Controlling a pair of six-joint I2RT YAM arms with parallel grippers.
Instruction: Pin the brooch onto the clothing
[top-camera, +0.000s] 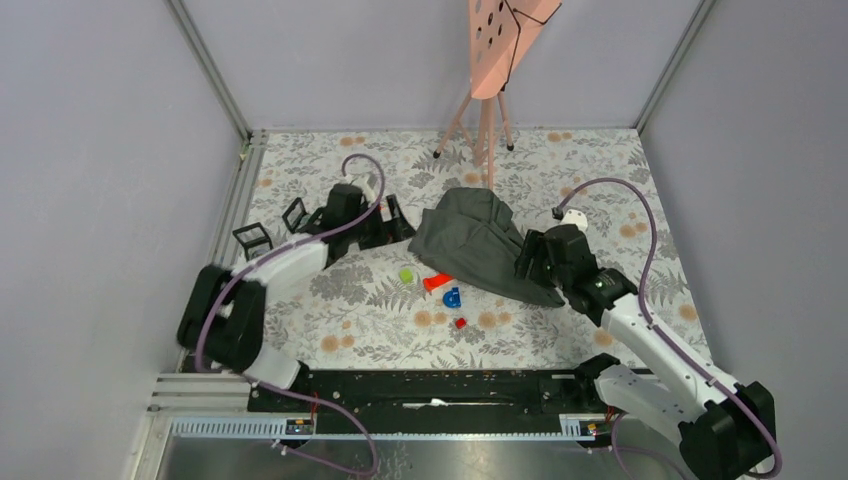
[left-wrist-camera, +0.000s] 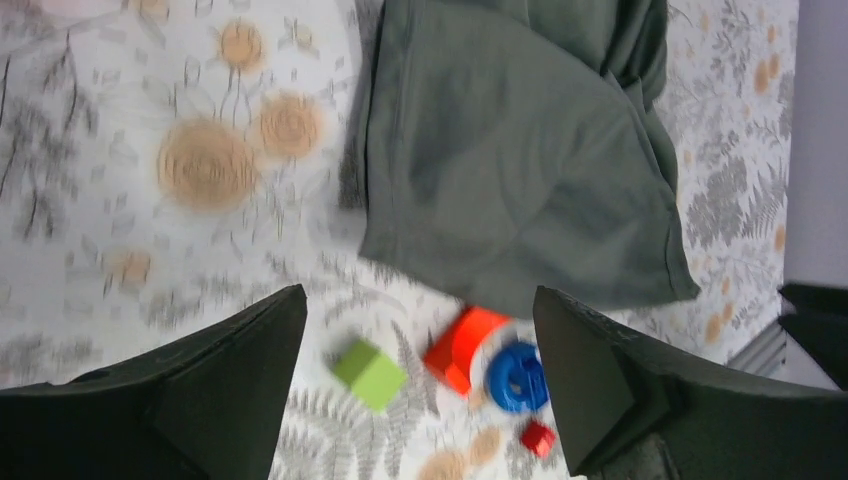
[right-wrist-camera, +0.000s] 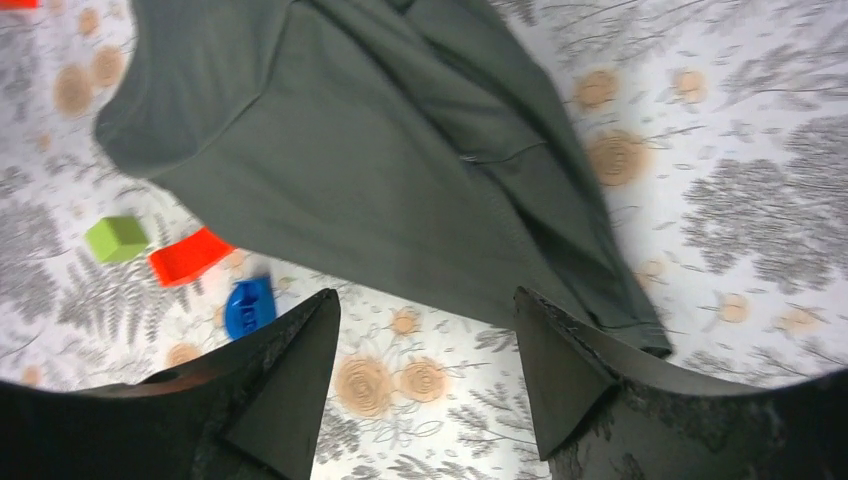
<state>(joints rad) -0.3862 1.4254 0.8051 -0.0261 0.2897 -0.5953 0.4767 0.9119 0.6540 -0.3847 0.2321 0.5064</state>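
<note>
On either side of the crumpled T-shirt (top-camera: 480, 245), your left hand (left-wrist-camera: 418, 300) and right hand (right-wrist-camera: 425, 295) hang empty, jaws apart, probably lined up to flatten it before pinning.

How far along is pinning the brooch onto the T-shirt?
Nothing looks done: the dark grey T-shirt lies crumpled, no brooch visible on it. In hand, nothing: left fingers and right fingers are open, empty, near the shirt. Left: pick up the brooch, possibly among the small coloured pieces beside it, and pin it on.
</note>
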